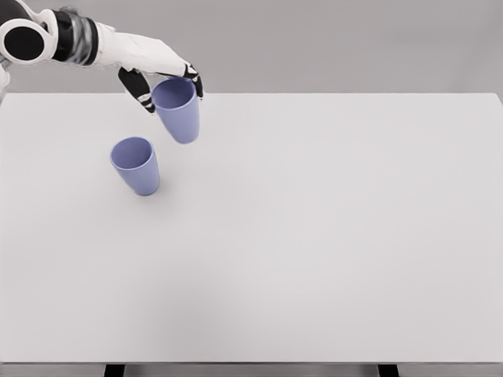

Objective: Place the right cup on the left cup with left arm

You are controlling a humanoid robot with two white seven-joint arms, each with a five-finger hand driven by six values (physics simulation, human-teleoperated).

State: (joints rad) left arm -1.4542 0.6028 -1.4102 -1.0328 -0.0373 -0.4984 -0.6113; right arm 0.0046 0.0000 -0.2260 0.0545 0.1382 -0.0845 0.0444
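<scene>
Two blue-violet cups show in the head view. One cup [136, 165] stands on the white table [314, 236] at the left, mouth up. The other cup [178, 108] hangs in the air above and to the right of it, mouth up and slightly tilted. My left hand [167, 81] is shut on this raised cup, with its dark fingers wrapped around the rim from behind. The left arm comes in from the upper left corner. The right arm is out of view.
The table's far edge runs just behind the held cup. Its front edge lies near the bottom of the picture, with two dark legs showing beneath.
</scene>
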